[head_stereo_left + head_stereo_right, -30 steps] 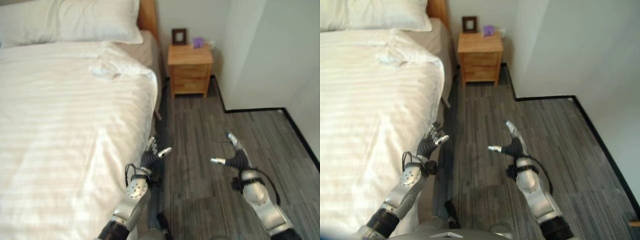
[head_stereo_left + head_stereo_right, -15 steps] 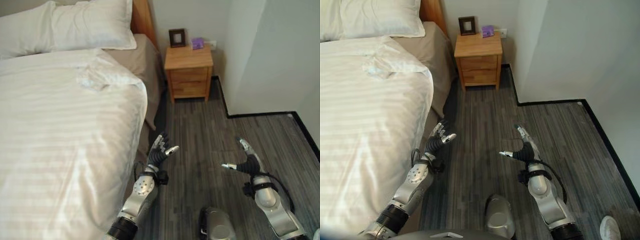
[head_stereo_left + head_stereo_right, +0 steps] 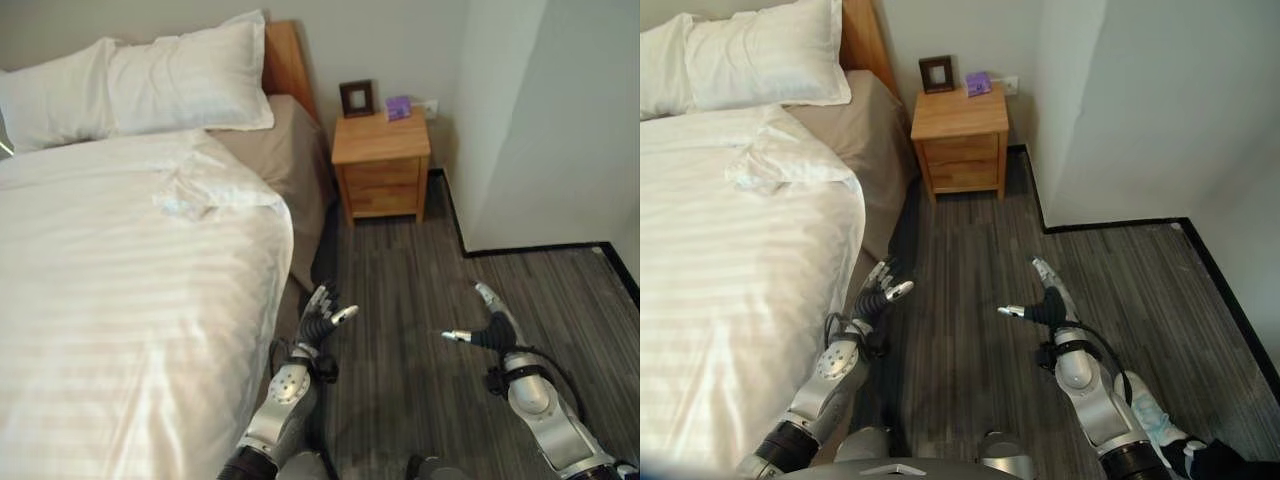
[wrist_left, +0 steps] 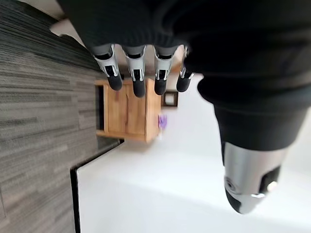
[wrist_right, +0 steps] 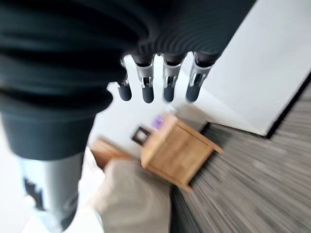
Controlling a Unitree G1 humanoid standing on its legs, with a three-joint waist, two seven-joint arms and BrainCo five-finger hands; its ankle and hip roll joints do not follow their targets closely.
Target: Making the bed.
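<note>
Camera: tilting up and shifting, so the pillows [image 3: 150,80] and headboard [image 3: 285,60] are coming further into sight.
Left hand [image 3: 322,318]: drawing away from the duvet [image 3: 130,300] edge, now hanging open over the floor [image 3: 400,300] beside the bed.
Right hand [image 3: 488,325]: drifting slightly lower in view, fingers spread.
</note>
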